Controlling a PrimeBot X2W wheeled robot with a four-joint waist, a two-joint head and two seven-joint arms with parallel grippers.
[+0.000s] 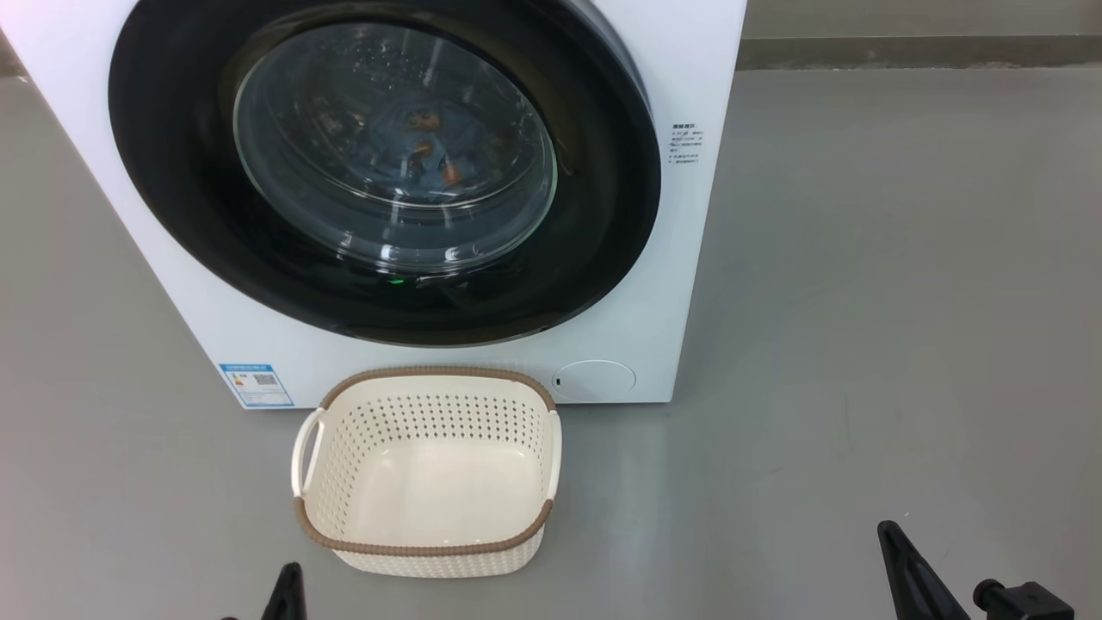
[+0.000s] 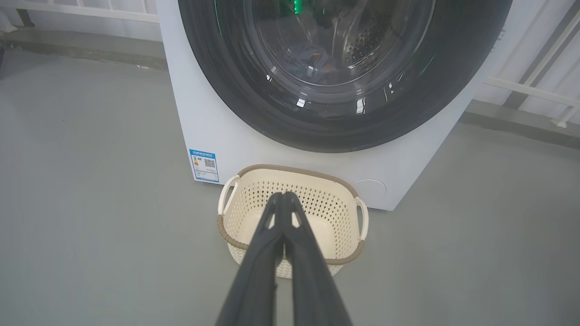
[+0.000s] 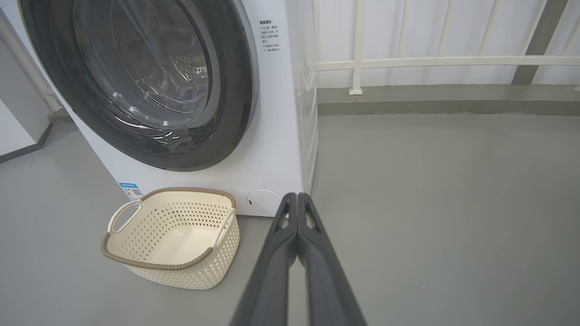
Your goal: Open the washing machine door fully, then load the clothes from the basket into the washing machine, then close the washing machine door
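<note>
The washing machine [image 1: 715, 77] is a white box with its round black-rimmed door [image 1: 387, 172] lying flat against the front. Through the glass I see the light-blue clothes [image 1: 426, 151] with orange figures inside the drum. The cream basket [image 1: 428, 469] stands on the floor right before the machine, with nothing in it. My left gripper [image 2: 283, 195] is shut and hovers short of the basket; its tip shows at the head view's bottom edge [image 1: 288, 590]. My right gripper [image 3: 297, 195] is shut, high over the floor to the right of the basket, also [image 1: 900, 560].
Grey floor [image 1: 861, 301] spreads wide to the right of the machine. A white railing [image 3: 408, 61] and a low grey kerb [image 3: 430, 102] run along the back wall. A blue label [image 1: 256, 384] and a round cover [image 1: 594, 379] sit low on the machine's front.
</note>
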